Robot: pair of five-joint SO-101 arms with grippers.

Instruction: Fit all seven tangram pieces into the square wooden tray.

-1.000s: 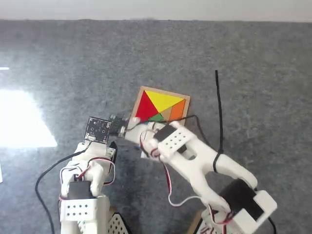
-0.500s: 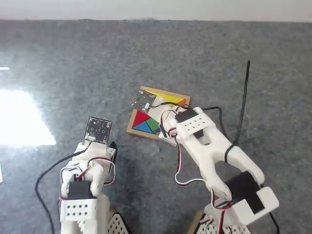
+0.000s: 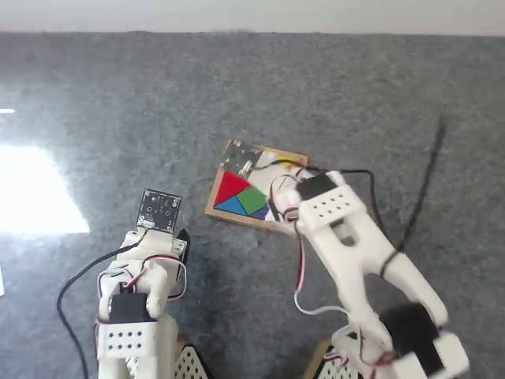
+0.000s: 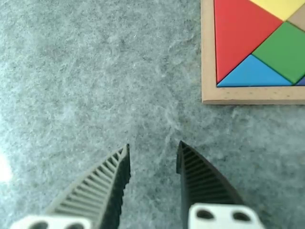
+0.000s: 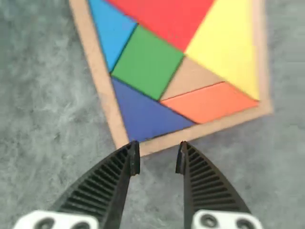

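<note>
The right end effector (image 5: 157, 151) hangs released, jaws a little apart and holding nothing, with its tips just over the tray (image 5: 104, 81) rim beside the indigo triangle (image 5: 143, 114). Inside the tray lie the red triangle (image 5: 162, 19), yellow triangle (image 5: 228, 47), blue triangle (image 5: 112, 31), green square (image 5: 145, 62), tan triangle (image 5: 188, 78) and orange piece (image 5: 209, 102). That makes seven, edge to edge, with no gap I can see, so the fitting step looks done. The next move likely calls only for lifting straight up and away without nudging the rim. The right arm (image 3: 355, 253) stretches forward, its wrist over the tray's near corner. The left end effector (image 4: 153, 151) is also released and empty, pointing down at the grey surface (image 4: 71, 71) near the tray but apart from it, with the left arm (image 3: 138, 292) folded close to its base.
</note>
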